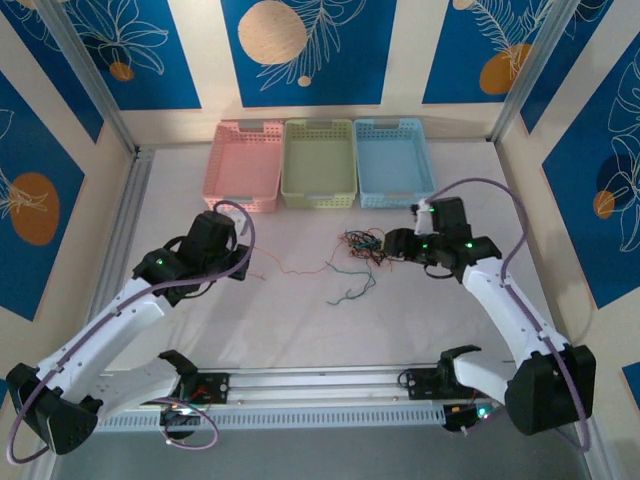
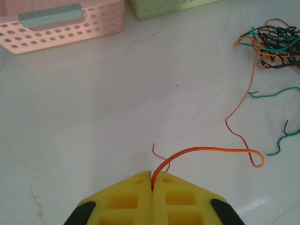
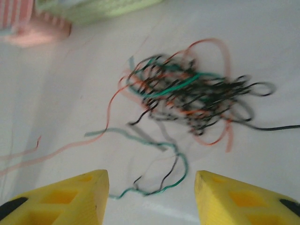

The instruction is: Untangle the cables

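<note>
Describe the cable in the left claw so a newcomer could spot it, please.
Start at the pink plastic basket; in front of it the left claw is shut on a thin orange wire. It alone stretches left, away from the multicoloured wire tangle.

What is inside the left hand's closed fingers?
An orange cable comes out of the seam of the left hand, which is shut on it. The length pinched inside is covered by the yellow pads.

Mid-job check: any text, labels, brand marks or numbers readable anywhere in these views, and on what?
None readable. The pink basket has a grey handle strip that looks blank; the green basket and blue basket show no marking, nor do the left gripper or right gripper. The wall panels carry only leaf and circle patterns.
</note>
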You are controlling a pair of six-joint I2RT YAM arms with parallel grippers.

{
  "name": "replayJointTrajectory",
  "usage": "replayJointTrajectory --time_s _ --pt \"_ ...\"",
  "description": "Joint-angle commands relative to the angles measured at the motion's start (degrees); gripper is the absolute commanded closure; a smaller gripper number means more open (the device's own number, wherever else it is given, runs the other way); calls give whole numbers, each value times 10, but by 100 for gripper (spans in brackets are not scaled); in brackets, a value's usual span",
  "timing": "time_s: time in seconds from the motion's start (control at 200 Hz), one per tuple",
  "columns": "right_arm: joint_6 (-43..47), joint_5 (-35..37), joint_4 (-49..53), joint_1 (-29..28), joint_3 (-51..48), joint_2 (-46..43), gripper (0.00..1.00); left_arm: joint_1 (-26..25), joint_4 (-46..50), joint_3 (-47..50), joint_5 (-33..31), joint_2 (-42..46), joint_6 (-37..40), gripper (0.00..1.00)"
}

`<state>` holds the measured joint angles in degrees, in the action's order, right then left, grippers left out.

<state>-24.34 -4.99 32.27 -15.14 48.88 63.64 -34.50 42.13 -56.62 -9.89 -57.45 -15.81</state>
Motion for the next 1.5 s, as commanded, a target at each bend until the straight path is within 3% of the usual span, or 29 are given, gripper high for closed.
replayJointTrajectory --time_s 0.0,0.12,0.26,0.485,0.735,0.975,1.08,1.311,1.496 --pt "35 2 46 -84 29 49 50 20 5 -33 -36 16 21 100" --pt "62 38 51 -159 67 125 56 50 12 -43 -51 24 41 100" --pt "82 47 54 -192 127 203 57 94 20 -78 -44 22 75 100" --pt "108 27 46 -204 209 341 53 122 -8 -79 -37 10 88 100" --pt "147 69 23 -215 247 416 42 135 -16 -95 -34 -18 117 100" --pt "174 103 19 -223 280 477 41 139 -49 -49 -30 -5 117 100" --pt "185 120 21 -232 293 488 51 143 -61 -30 -23 -1 117 100" --pt "178 119 5 -250 268 441 96 146 -70 3 -13 4 119 100" --pt "173 24 -21 -273 239 348 100 146 -71 11 -10 6 120 100"
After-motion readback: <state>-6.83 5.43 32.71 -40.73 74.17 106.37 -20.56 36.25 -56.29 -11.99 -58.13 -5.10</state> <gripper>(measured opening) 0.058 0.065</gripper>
